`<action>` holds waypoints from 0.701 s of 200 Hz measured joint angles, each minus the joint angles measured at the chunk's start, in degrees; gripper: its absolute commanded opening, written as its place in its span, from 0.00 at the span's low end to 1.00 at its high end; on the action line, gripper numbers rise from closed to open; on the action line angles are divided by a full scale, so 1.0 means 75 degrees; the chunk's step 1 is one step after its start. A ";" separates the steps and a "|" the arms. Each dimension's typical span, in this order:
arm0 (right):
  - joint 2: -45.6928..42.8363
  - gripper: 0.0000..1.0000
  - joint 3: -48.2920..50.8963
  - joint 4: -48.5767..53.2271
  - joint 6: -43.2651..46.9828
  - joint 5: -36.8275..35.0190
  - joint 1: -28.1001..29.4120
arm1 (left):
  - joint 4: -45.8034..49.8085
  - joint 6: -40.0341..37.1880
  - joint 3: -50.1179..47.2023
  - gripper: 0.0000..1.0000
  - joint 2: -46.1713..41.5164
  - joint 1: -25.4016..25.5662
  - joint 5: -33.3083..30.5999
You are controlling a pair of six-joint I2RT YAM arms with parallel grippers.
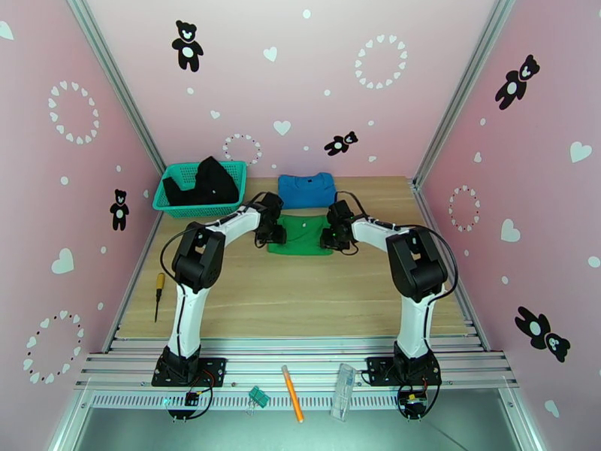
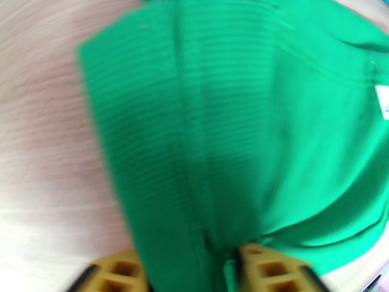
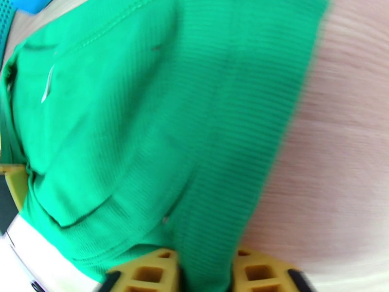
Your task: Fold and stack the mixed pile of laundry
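Observation:
The bright green garment (image 1: 300, 234) lies partly folded at the table's middle back, and both grippers are at its side edges. My left gripper (image 1: 273, 234) is shut on its left edge; green cloth (image 2: 204, 142) bunches between the yellow fingers (image 2: 121, 273). My right gripper (image 1: 329, 237) is shut on its right edge, a fold of the green cloth (image 3: 160, 132) running between its fingers (image 3: 262, 273). The blue shirt (image 1: 306, 189) lies folded just behind the green one. The black garment (image 1: 204, 182) sits crumpled in the basket. Both wrist views are blurred.
The teal mesh basket (image 1: 174, 206) stands at the back left. A screwdriver (image 1: 158, 295) lies near the table's left edge. On the front rail lie an orange pen (image 1: 292, 392), a small teal piece (image 1: 259, 396) and a clear plastic item (image 1: 344, 388).

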State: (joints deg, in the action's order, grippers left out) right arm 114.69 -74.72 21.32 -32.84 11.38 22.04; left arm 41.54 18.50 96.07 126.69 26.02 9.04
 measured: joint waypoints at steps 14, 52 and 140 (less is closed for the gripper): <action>0.0000 0.00 0.0000 -0.0055 -0.0003 0.0052 0.0000 | -0.0154 0.0035 -0.0064 0.00 -0.0038 0.0000 0.0114; -0.0067 0.00 -0.0166 0.0344 0.0213 -0.0050 0.0003 | -0.0402 0.0099 -0.0388 0.00 -0.0283 0.0000 0.0076; 0.0009 0.00 -0.4683 0.2690 0.1489 -0.0198 -0.0519 | 0.1676 -0.0551 0.4491 0.00 -0.0099 -0.0070 -0.0836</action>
State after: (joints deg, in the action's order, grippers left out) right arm 114.76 -109.84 41.50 -21.67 9.89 18.15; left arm 54.11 14.37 129.75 125.95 25.50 2.76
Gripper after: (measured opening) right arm 0.060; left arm 0.095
